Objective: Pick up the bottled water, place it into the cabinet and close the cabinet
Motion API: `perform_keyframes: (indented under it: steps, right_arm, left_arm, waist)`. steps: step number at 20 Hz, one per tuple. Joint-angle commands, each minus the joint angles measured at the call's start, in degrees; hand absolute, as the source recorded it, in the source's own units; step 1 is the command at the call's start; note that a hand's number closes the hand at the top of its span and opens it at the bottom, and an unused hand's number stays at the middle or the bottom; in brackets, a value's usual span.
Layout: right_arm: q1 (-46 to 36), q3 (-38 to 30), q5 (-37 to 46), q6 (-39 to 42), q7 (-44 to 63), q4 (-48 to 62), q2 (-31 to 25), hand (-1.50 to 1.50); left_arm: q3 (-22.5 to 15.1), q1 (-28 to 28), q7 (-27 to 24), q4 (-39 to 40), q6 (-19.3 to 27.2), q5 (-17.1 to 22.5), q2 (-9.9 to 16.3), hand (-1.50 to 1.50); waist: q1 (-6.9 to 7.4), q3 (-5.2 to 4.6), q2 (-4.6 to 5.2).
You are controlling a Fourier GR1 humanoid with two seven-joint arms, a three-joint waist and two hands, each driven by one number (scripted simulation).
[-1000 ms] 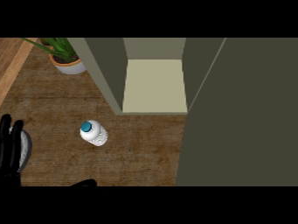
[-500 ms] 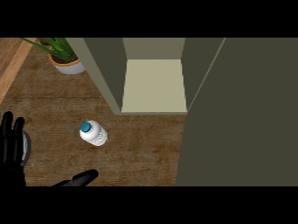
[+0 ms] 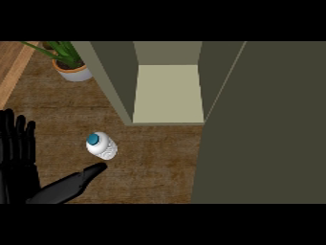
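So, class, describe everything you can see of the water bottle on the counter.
The water bottle is small and white, with a ribbed body and a teal cap. It stands upright on the brown wooden counter, seen from above, in front of the open cabinet and a little to its left. Nothing touches it: the left robot hand has the tip of its thumb just below it, a narrow gap between them.
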Motion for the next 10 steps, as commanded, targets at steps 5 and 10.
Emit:
perform_keyframes:
  steps: [5,10]
  right_arm:
    - [-2.6,5.81,11.05,-3.69,9.26,-8.7,-0.77,-1.5]
    - [-1.82,4.21,8.53,-3.87,4.4,-5.82,-1.92,-1.5]
  left_arm:
    - [2.03,1.87,-8.39,8.81,-0.84,3.14,-1.63,-1.5]
    - [5.23,1.44,-18.54,18.15,-5.23,9.98,-2.33,-1.5]
  waist:
    - [0.01,-0.06,-0.13]
    - [0.06,-0.02,-0.04]
